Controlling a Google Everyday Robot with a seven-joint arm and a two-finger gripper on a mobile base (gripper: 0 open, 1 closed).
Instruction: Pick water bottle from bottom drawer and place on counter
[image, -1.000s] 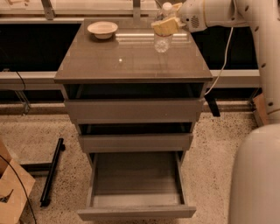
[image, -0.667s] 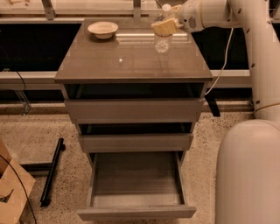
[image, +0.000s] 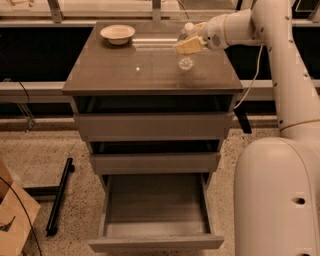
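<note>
The water bottle (image: 185, 62), clear with a white cap, is roughly upright at the back right part of the counter (image: 145, 70). My gripper (image: 189, 45), with its yellowish fingers (image: 186, 47), is opening around the bottle's upper body. The bottle's base is at or just above the counter top; I cannot tell if it touches. The bottom drawer (image: 155, 242) is pulled fully open below and nothing shows inside it. The two upper drawers stand slightly open.
A shallow cream bowl (image: 117, 34) sits at the counter's back left. My white arm and base (image: 277, 190) fill the right side. A cardboard box (image: 12, 215) and a black bar (image: 59, 196) lie on the floor at the left.
The gripper has come down a little toward the counter with the bottle and is now opening. The robot's body now fills more of the lower right.
</note>
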